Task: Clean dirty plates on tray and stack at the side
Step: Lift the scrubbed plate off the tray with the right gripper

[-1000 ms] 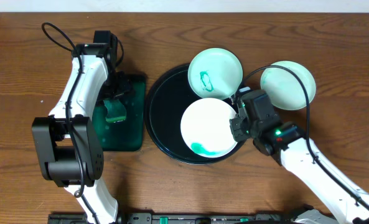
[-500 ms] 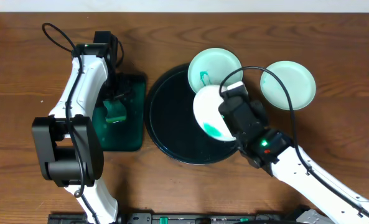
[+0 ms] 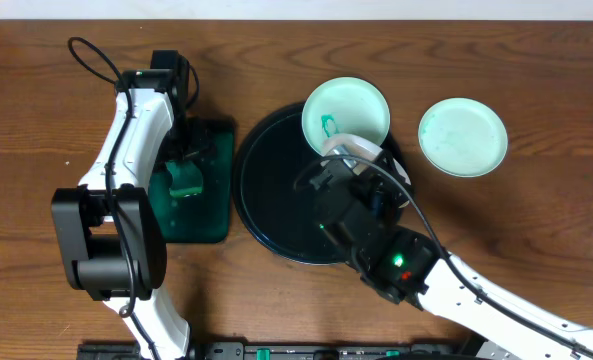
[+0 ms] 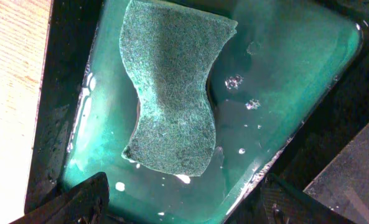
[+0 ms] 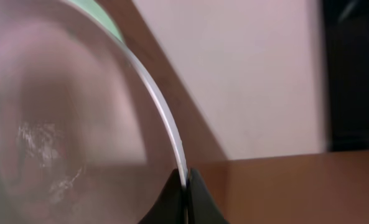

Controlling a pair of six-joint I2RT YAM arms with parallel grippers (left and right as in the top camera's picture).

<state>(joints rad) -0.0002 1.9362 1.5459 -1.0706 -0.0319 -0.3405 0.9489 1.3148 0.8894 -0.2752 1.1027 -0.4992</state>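
Note:
The black tray (image 3: 266, 190) lies mid-table. One pale-mint plate (image 3: 348, 110) with a teal smear rests on its far rim. A second mint plate (image 3: 463, 136) lies on the table to the right. My right gripper (image 5: 185, 186) is shut on the rim of the third plate (image 5: 60, 124); it holds that plate tilted up over the tray, where only a sliver of the plate (image 3: 354, 147) shows past the arm. My left gripper (image 4: 184, 208) is open just above the green sponge (image 4: 172, 87), which lies in the dark green tray (image 4: 296, 68).
The dark green tray (image 3: 208, 200) holds greenish water and stands left of the black tray. The left arm (image 3: 126, 130) arches over it. The right arm (image 3: 446, 285) crosses the near right part of the table.
My right gripper has lifted the plate off the tray, tipped it on edge and kept it over the tray. The left arm has not moved.

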